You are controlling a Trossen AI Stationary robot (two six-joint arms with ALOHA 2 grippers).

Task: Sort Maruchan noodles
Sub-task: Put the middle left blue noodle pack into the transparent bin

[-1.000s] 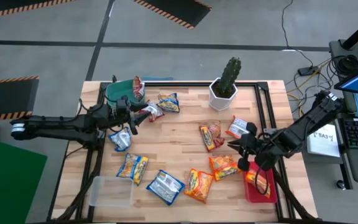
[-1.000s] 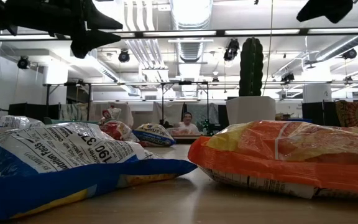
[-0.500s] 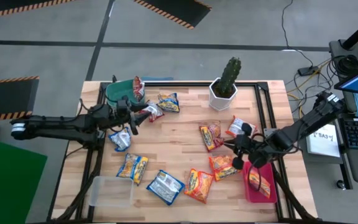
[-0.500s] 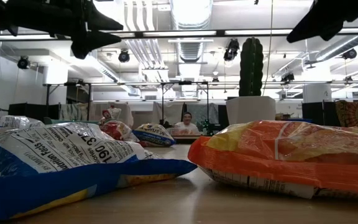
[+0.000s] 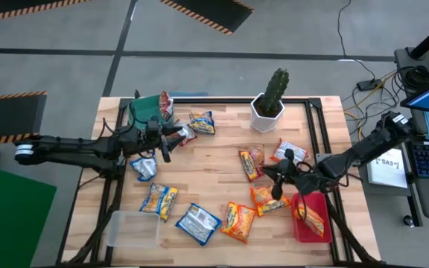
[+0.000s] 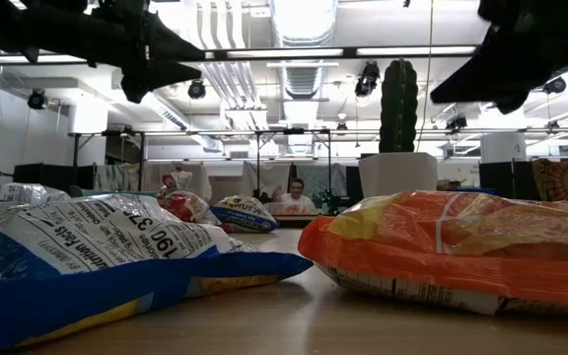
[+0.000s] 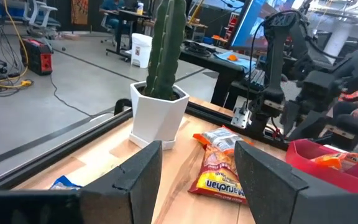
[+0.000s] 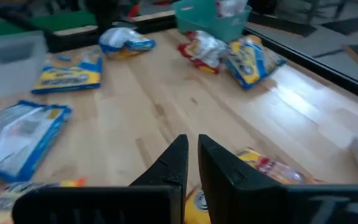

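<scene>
L pincer (image 5: 168, 141) apart at desk (image 5: 214, 167) 10 o'clock; R pincer (image 5: 277, 181) together, empty, at 4 near packets (image 5: 267, 198).

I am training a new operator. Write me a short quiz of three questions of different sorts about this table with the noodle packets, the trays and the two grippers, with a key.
1. True or false: the red plastic tray at the table's right edge holds an orange-yellow noodle packet.
2. Multiple choice: the green cactus in its white pot stands
A. inside the green plastic tray
B. near the table's far edge
C. on the clear plastic tray
3. Fill in: the left gripper is open and empty; the right gripper, above the packets, is ____.

Key: 1 true; 2 B; 3 shut
</scene>
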